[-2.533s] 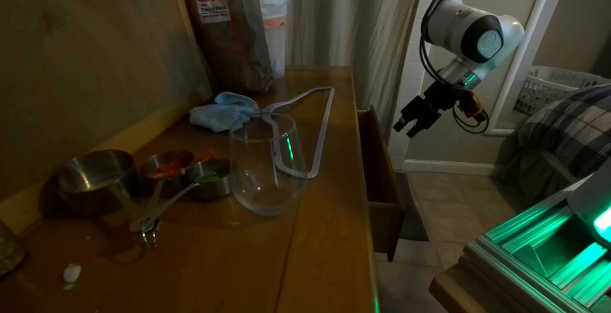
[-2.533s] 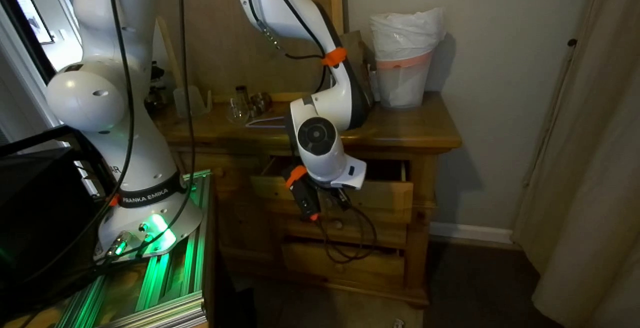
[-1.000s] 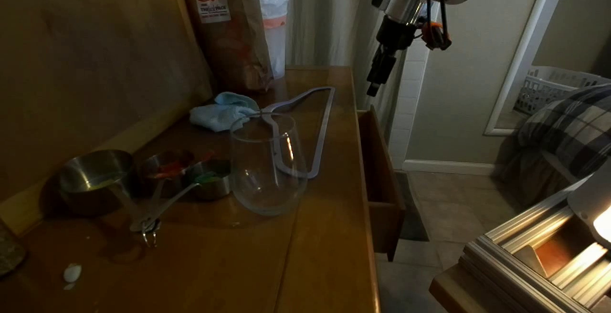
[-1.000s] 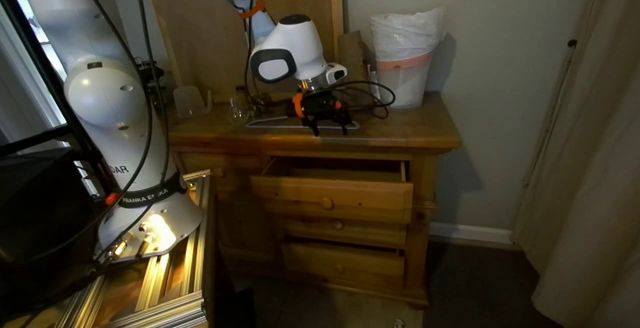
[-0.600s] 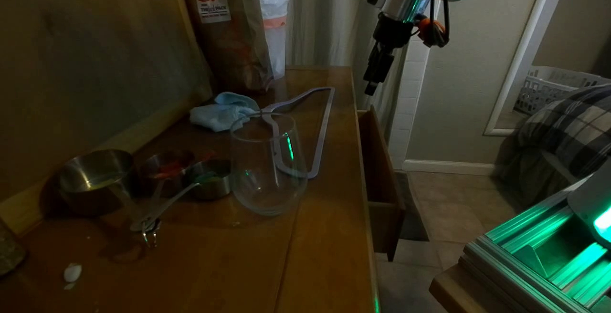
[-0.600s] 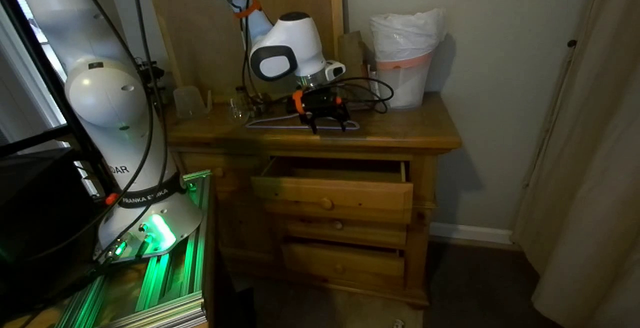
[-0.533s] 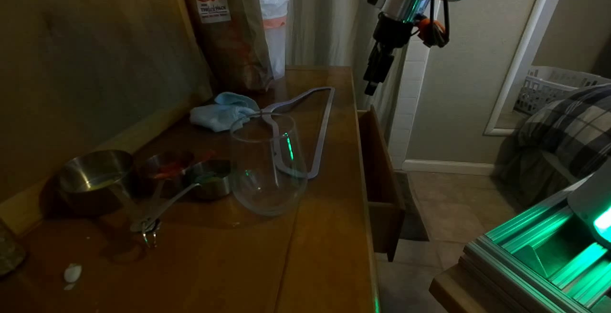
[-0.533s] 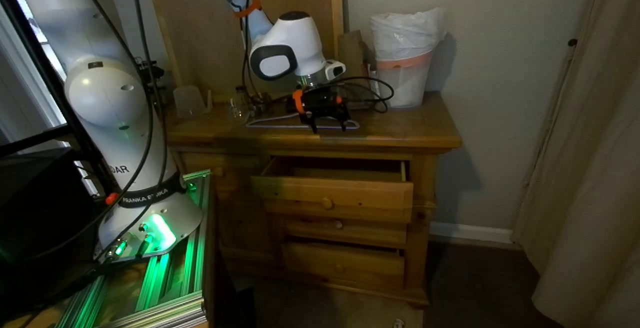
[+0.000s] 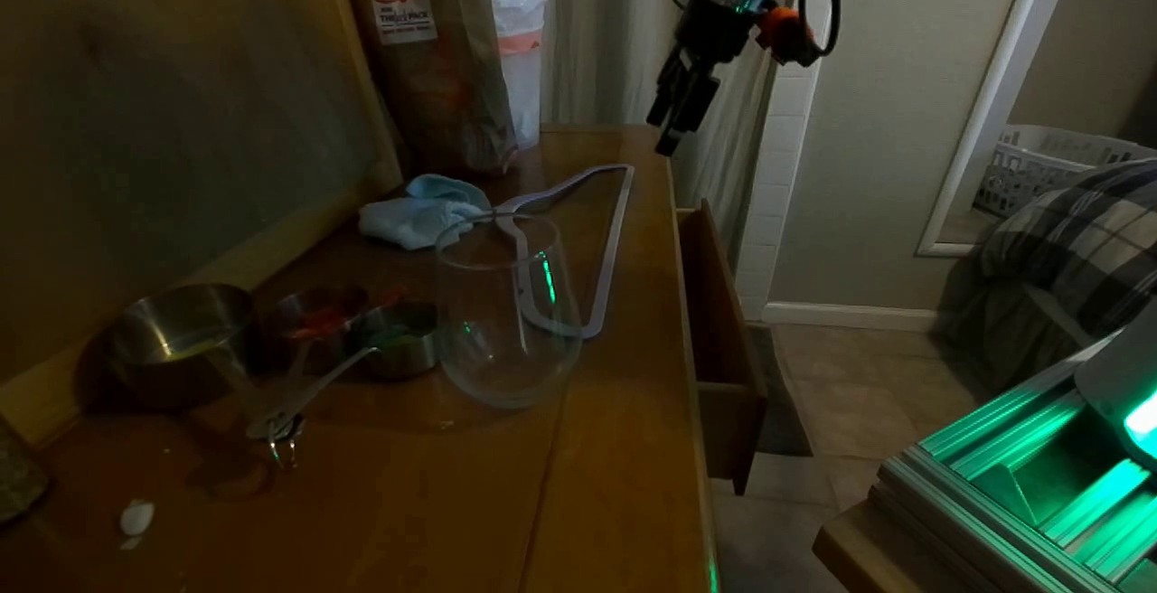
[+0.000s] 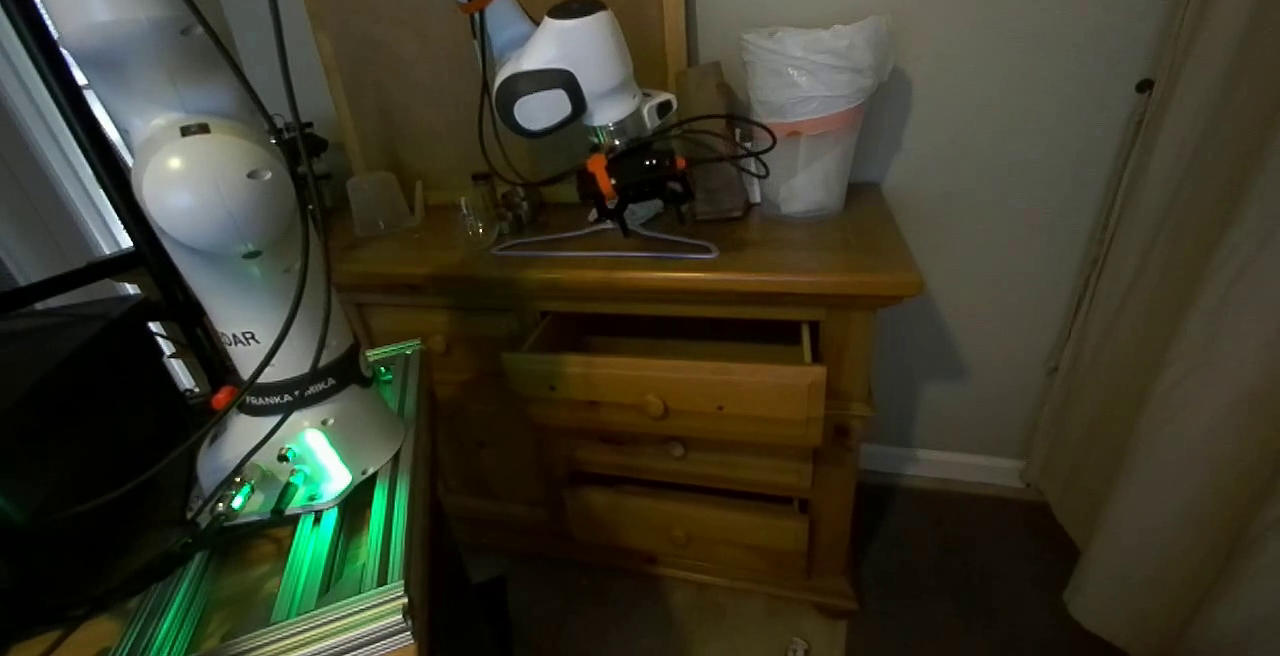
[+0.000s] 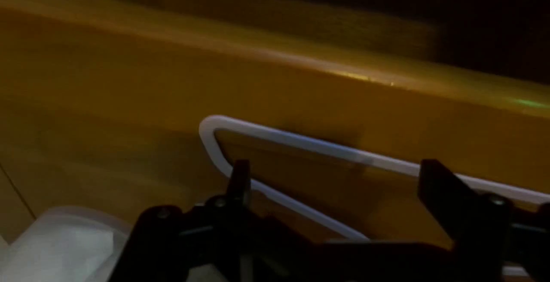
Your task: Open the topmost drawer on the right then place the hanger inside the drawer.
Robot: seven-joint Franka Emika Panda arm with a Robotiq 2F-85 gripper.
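Note:
The pale lilac hanger (image 9: 612, 249) lies flat on the wooden dresser top; it also shows in an exterior view (image 10: 560, 254) and in the wrist view (image 11: 309, 143). My gripper (image 11: 336, 168) is open and empty, with its fingers spread wide above the hanger. In both exterior views the gripper (image 9: 664, 134) (image 10: 655, 222) hovers above the dresser's front part, pointing down at a tilt and apart from the hanger. The topmost right drawer (image 10: 735, 401) stands pulled out; its side wall (image 9: 728, 426) also shows, and part of its dark inside lies at the wrist view's top.
A clear glass (image 9: 511, 331) stands beside the hanger. A blue cloth (image 9: 425, 213), metal measuring cups (image 9: 185, 349), a paper bag (image 9: 434, 69) and a lined bin (image 10: 810, 136) are on the dresser. The bottom drawer (image 10: 690, 531) is slightly open.
My gripper has risen from low in front of the open drawer, turned downward, and moved in over the dresser top toward the hanger. The hanger and drawer have not moved.

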